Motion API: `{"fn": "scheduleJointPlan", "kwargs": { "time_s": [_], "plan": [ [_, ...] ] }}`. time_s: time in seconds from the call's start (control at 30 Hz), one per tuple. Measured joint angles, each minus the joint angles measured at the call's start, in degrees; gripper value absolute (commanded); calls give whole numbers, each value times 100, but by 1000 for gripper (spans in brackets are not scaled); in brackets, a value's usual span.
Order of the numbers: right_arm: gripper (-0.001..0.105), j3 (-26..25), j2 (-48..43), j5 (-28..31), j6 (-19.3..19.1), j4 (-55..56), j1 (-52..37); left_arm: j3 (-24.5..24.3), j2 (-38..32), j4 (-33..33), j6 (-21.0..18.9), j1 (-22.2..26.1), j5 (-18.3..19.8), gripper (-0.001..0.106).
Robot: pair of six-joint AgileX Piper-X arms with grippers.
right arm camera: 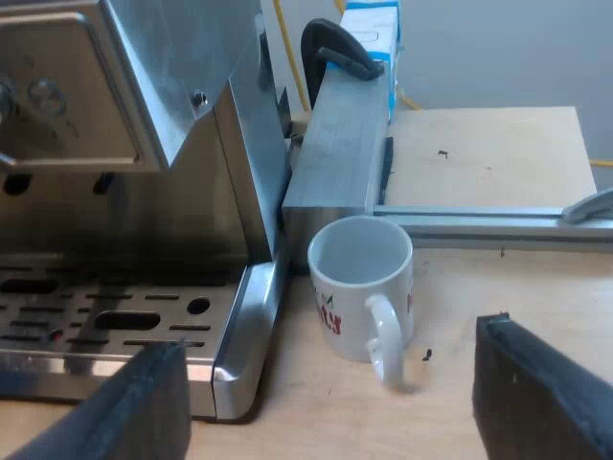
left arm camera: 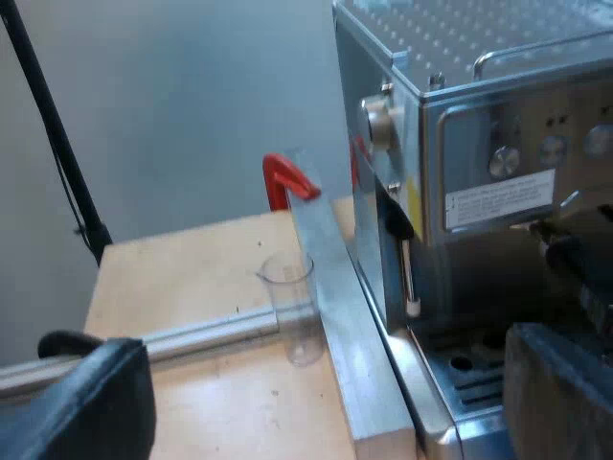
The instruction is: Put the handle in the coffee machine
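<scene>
The espresso machine [left arm camera: 479,144] stands on the wooden table [left arm camera: 182,278] – a measuring glass [left arm camera: 292,307] near its side, a white mug [right arm camera: 364,287] just beside its drip tray [right arm camera: 115,316] – and our left gripper [left arm camera: 326,402] and right gripper [right arm camera: 335,402] both hold their fingers wide apart, empty.

Silver steel espresso machine [left arm camera: 479,144], dot-patterned top. White ceramic mug [right arm camera: 359,292], red and green print. Clear measuring glass [left arm camera: 295,311]. Red clamp [left arm camera: 287,177]. Pale wooden table [left arm camera: 182,278].
</scene>
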Motion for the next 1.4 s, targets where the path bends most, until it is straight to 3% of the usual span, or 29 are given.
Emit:
{"fn": "scheduleJointPlan", "kwargs": {
  "time_s": [0.13, 0.3, 0.4, 0.63, 0.83, 0.9, 1.1, 1.4],
  "plan": [
    [64, 180, -497, -20, 0, 293, 0, 77, -184, 16, 61, 0, 0, 76],
    [64, 196, -516, -63, 42, 780, 0, 312, -180, 215, 294, 0, -63, 76],
    [64, 199, -516, -142, 42, 821, 0, 376, -180, 610, 310, 0, -196, 76],
    [64, 199, -516, -172, 42, 845, 0, 411, -180, 699, 316, 0, -214, 76],
    [64, 399, -516, -220, 42, 552, 0, 635, -180, 285, 296, 0, -396, 76],
    [64, 598, -516, -235, 42, 445, 0, 966, -180, -155, 297, 0, -407, 76],
    [64, 1133, -516, -235, 25, 375, 0, 1589, -167, -644, 297, 0, -407, 76],
    [64, 1892, -505, -113, 26, 330, 0, 2172, -167, -672, 297, 0, -407, 76]
  ]
}}
